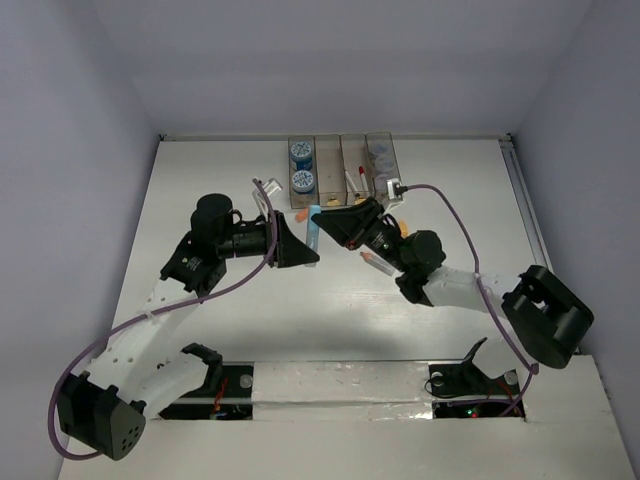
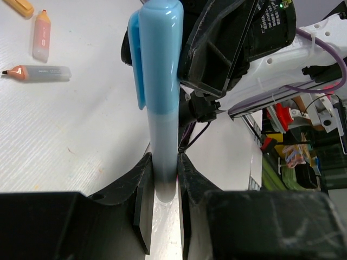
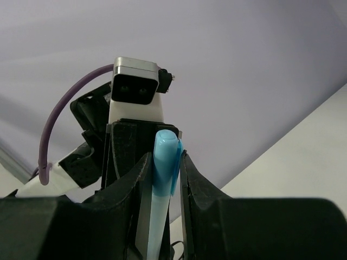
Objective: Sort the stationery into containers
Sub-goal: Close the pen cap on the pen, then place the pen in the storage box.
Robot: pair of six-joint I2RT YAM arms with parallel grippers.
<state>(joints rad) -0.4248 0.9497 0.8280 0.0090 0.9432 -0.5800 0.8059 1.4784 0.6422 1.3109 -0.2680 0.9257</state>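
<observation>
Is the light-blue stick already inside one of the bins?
No, the left gripper is shut on the light-blue stick, holding it above the table.

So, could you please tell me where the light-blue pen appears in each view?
Top external: light-blue pen, centre, just below the containers.
Left wrist: centre, rising from the left pincer.
Right wrist: bottom centre, inside the right pincer.
Shared landmark: the right pincer, at the pen's cap.

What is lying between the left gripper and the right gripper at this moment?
A light-blue stick, seen in both wrist views: the left gripper clamps its pale end, the right gripper closes on its cap.
</observation>
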